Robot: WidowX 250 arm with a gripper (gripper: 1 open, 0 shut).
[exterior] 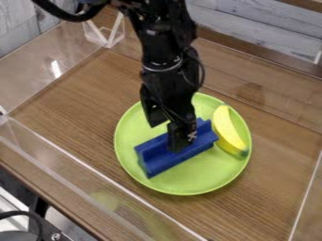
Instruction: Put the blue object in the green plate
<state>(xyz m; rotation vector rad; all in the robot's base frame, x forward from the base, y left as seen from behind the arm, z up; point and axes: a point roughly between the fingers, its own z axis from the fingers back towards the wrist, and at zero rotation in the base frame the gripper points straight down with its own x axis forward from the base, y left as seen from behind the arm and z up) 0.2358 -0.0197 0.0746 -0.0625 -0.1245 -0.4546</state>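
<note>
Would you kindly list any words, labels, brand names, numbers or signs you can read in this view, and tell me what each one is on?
None: no readable text, number or sign appears anywhere in this view.
The blue object, the green plate, the banana and the pincer all show plain surfaces.
The wooden table and the clear wall carry no markings at this resolution.
</note>
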